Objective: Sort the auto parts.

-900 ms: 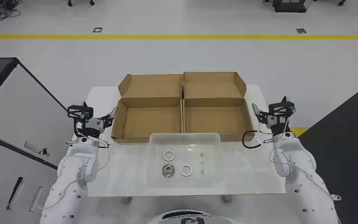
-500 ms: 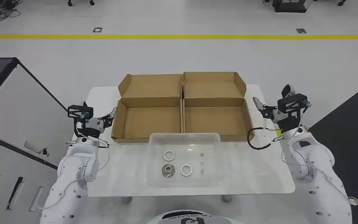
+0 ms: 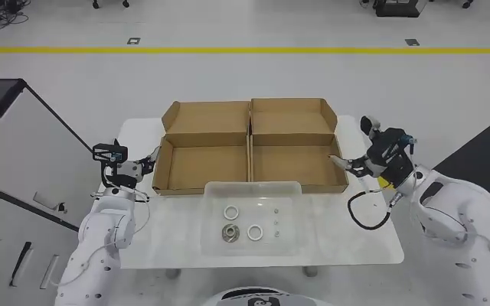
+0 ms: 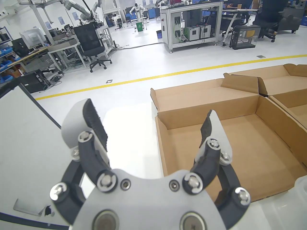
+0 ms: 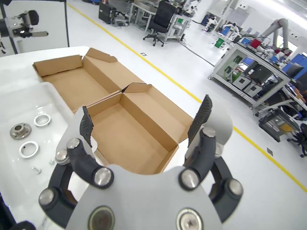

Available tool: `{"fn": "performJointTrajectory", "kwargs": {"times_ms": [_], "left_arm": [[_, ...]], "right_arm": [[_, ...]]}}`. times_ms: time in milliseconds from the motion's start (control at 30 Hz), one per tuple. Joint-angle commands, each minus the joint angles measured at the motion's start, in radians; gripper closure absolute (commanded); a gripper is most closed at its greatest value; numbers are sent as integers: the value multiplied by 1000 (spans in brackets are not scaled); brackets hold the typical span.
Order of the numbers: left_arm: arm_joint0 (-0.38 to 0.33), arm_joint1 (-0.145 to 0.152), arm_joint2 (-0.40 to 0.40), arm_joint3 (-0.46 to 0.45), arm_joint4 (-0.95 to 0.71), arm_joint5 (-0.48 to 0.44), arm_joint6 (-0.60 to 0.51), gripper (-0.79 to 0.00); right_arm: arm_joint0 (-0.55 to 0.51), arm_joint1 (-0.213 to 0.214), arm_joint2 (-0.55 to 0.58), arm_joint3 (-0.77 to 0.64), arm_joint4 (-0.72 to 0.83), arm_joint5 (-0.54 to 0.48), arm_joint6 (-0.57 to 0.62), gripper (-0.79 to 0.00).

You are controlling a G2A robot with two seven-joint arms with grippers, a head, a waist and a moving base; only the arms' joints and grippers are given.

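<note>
Seen from above, a shallow clear plastic tray (image 3: 253,184) sits on a white table (image 3: 360,237). The auto parts lie inside the tray. There is a grey metal flange with a round base (image 3: 229,232). One pale metal ring (image 3: 230,211) lies just beyond the flange, and a second pale ring (image 3: 256,232) lies just to its right. A few tiny screws (image 3: 276,225) lie toward the tray's right side.

Two open brown cardboard boxes stand side by side just beyond the tray's far edge, with their lids folded back. They are the left box (image 3: 203,167) and the right box (image 3: 295,164). The left claw (image 3: 151,158) hangs off the tray's far left corner, beside the left box. The right claw (image 3: 352,143) hangs off the tray's far right corner, beside the right box.

The right wrist view gives detail the top view cannot. The flange has a raised hub with a centre bore, the rings are thin-walled and shiny, and the screws lie on their sides. In this view the right claw is spread wide, its ribbed black pads (image 5: 85,123) far apart, gripping nothing.

The left wrist view shows a corner of the tray and the left box's floor and walls. The left claw is also spread wide and grips nothing.
</note>
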Motion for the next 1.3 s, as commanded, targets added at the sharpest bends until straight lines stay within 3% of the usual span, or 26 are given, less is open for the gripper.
{"fn": "performJointTrajectory", "kwargs": {"times_ms": [0,267,467,567,933,1267], "left_arm": [[0,0,0,0,0,0,0,-785],[0,0,0,0,0,0,0,-785],[0,0,0,0,0,0,0,-785],[0,0,0,0,0,0,0,-785],[0,0,0,0,0,0,0,-785],[0,0,0,0,0,0,0,-785]], "right_arm": [[21,6,-1,-1,30,-40,60,-785],[140,38,-45,-6,176,-175,275,-785],[246,65,-123,27,344,-182,465,-785],[290,91,-188,33,353,-160,487,-785],[442,225,-426,62,488,-82,566,-785],[644,363,-689,81,632,2,649,-785]]}}
